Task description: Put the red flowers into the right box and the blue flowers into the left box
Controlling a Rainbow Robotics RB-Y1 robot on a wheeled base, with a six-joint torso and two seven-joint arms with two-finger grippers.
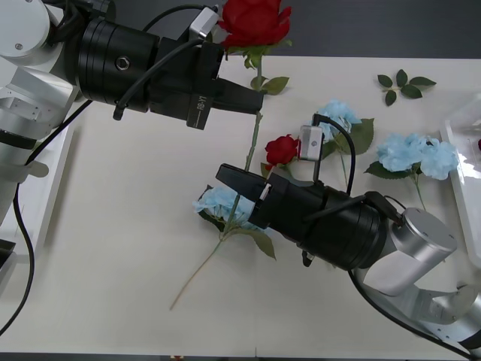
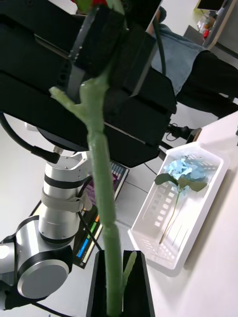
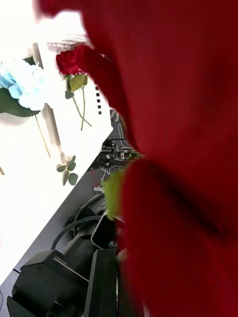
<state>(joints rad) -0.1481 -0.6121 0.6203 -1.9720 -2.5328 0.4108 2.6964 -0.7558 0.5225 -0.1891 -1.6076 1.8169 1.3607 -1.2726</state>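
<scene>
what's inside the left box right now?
The left box holds one blue flower, head toward one end, stem lying along the slotted floor. No red flowers show in it. The left hand blocks none of the box from view.

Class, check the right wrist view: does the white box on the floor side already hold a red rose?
No, the left box holds one blue flower, no red one.
</scene>
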